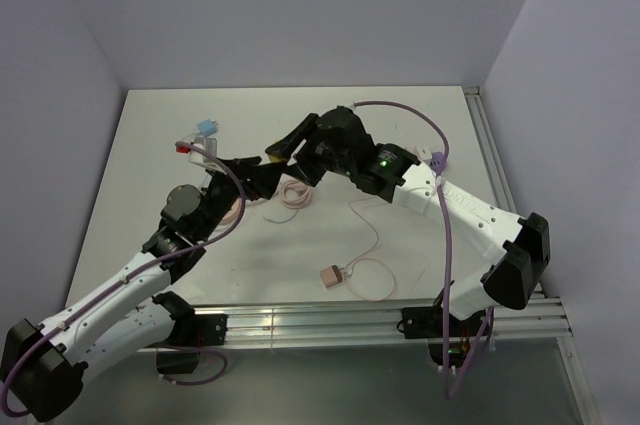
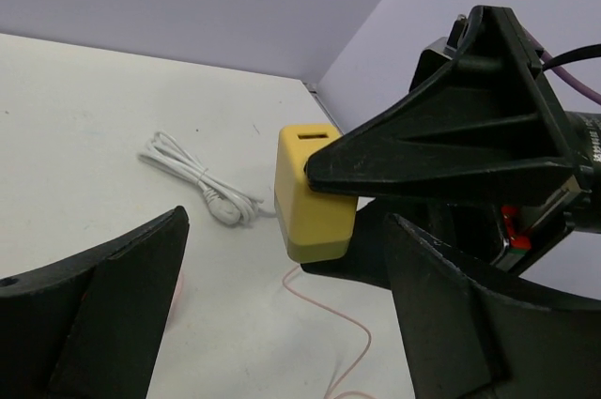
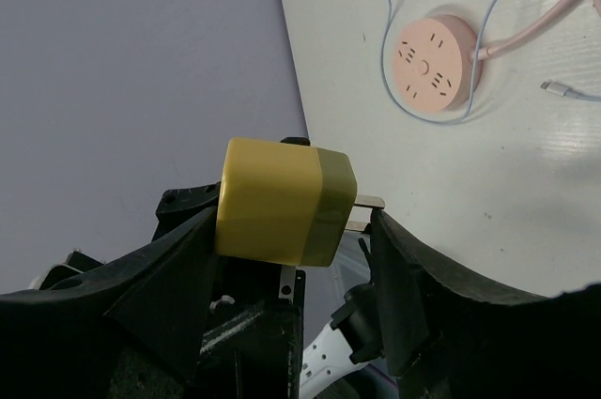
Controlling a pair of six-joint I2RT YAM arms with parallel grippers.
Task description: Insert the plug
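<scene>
Clamping yellow plug [image 3: 282, 197] w/ R gripper [image 3: 291, 221]; L gripper [image 2: 286, 230] spread wide

The plug [image 1: 272, 156] sits in the right gripper [image 1: 280, 152]; the round socket [image 1: 295, 192] lies on the table [image 1: 150, 145] at its 7 o'clock (near left).

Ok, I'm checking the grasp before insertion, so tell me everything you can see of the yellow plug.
The yellow plug is a rounded, matte, plastic-looking cube, duller yellow toward the end bearing flat metal prongs. The opposite face has a rectangular slot. It hangs above the table, clamped in the right gripper; nothing else touches it.
</scene>
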